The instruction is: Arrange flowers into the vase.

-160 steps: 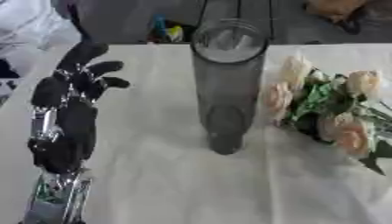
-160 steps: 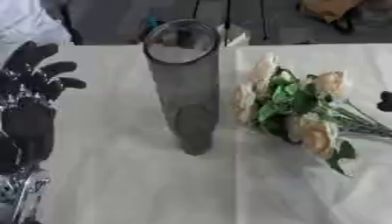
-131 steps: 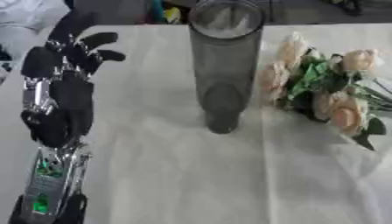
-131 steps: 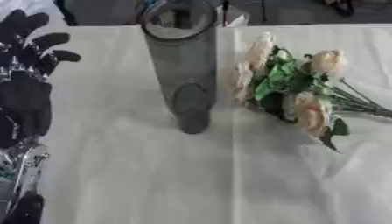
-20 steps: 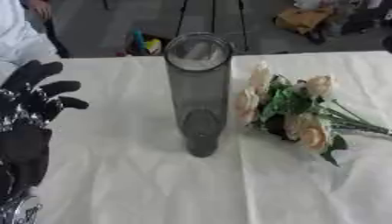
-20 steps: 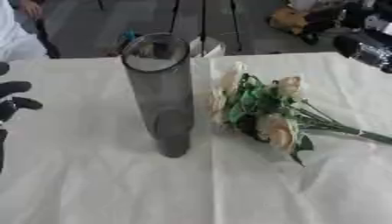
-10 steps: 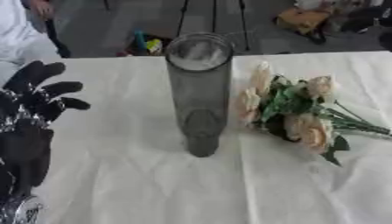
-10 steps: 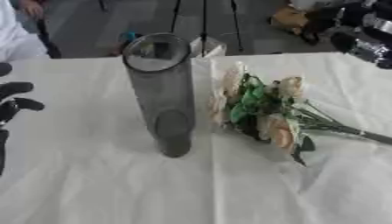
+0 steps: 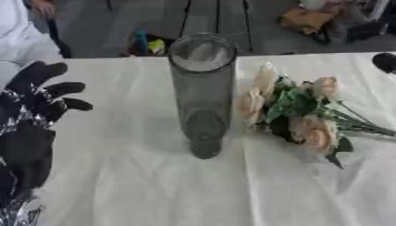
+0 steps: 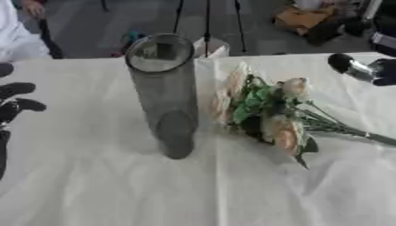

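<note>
Standing mid-tabletop (image 9: 116,185), empty tall vase (image 9: 203,95); flower bunch (image 9: 298,114) lies just beside it, toward right edge. Left robot hand (image 9: 35,110) open, idle, left edge. Right robot hand (image 10: 363,68) entering far right; fingers unclear. Risk: reaching sideways could tip the narrow vase.

smoky clear glass vase (image 9: 203,95), matt white tablecloth (image 9: 139,185)

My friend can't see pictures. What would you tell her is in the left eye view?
A tall, clear, empty vase stands upright on a white table, with a bunch of pale flowers lying beside it on the right. The robot's black left hand rests open at the left edge, fingers toward the vase.
</note>
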Controlling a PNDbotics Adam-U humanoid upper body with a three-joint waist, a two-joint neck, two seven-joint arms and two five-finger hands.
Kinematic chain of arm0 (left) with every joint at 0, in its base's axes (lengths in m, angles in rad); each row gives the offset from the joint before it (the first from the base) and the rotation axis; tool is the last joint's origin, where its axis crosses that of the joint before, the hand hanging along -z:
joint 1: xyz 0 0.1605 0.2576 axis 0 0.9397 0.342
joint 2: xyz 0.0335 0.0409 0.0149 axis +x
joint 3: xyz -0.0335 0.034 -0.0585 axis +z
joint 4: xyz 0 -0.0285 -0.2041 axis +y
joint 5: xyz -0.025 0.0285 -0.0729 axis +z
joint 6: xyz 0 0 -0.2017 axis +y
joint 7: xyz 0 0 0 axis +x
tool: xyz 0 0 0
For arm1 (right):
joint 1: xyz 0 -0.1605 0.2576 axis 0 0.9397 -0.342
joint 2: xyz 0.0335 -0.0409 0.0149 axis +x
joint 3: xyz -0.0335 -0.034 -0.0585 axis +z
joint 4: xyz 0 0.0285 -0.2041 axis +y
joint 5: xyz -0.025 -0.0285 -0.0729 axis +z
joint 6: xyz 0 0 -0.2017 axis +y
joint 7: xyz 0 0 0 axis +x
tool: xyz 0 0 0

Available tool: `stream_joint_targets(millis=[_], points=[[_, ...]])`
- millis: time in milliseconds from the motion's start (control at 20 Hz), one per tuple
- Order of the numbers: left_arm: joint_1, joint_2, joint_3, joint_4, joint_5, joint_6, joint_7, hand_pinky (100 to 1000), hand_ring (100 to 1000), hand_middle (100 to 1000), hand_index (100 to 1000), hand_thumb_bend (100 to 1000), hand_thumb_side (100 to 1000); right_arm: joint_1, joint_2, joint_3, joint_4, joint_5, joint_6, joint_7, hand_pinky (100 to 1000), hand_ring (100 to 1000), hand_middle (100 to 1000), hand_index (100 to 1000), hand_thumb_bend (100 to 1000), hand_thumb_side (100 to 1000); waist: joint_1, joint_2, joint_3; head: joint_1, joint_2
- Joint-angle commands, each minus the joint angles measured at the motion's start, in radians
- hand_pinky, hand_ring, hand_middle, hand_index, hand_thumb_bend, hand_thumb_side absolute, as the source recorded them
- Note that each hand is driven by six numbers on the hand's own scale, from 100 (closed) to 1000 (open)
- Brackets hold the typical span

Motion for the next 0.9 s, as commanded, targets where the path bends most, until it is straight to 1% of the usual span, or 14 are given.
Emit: stream_joint_targets(millis=[50,200,350,400,550,900], points=[[-0.013,0.003,-0.008,-0.013,0.001,0.001,0.000,628,756,816,913,165,1000,-0.007,-0.026,-0.008,0.000,0.094,-0.185,0.175,831,882,819,994,209,911,-0.013,-0.021,0.001,0.003,-0.010],[-0.013,0.002,-0.008,-0.013,0.000,0.001,0.000,628,756,816,913,165,1000,-0.004,-0.019,-0.005,0.012,0.157,-0.188,0.168,832,884,828,997,240,866,-0.013,-0.021,0.001,0.002,-0.011],[-0.012,0.001,-0.008,-0.013,-0.001,0.002,-0.001,628,756,816,913,165,1000,0.000,-0.011,-0.005,0.024,0.202,-0.189,0.162,841,894,842,1000,319,776,-0.012,-0.020,0.000,0.002,-0.012],[-0.012,0.001,-0.008,-0.013,-0.001,0.002,-0.001,628,756,816,912,165,1000,0.001,-0.009,-0.005,0.028,0.215,-0.189,0.160,845,897,847,1000,344,728,-0.012,-0.019,0.000,0.002,-0.012],[-0.012,0.000,-0.008,-0.013,-0.001,0.002,0.000,628,756,817,912,165,1000,0.004,-0.004,-0.009,0.044,0.249,-0.178,0.152,850,899,855,1000,353,685,-0.011,-0.019,-0.001,0.003,-0.013],[-0.012,-0.002,-0.008,-0.013,-0.003,0.003,0.000,627,755,817,912,165,1000,0.021,-0.006,-0.017,0.064,0.337,-0.153,0.144,846,903,864,1000,360,657,-0.010,-0.015,-0.004,0.002,-0.014]])
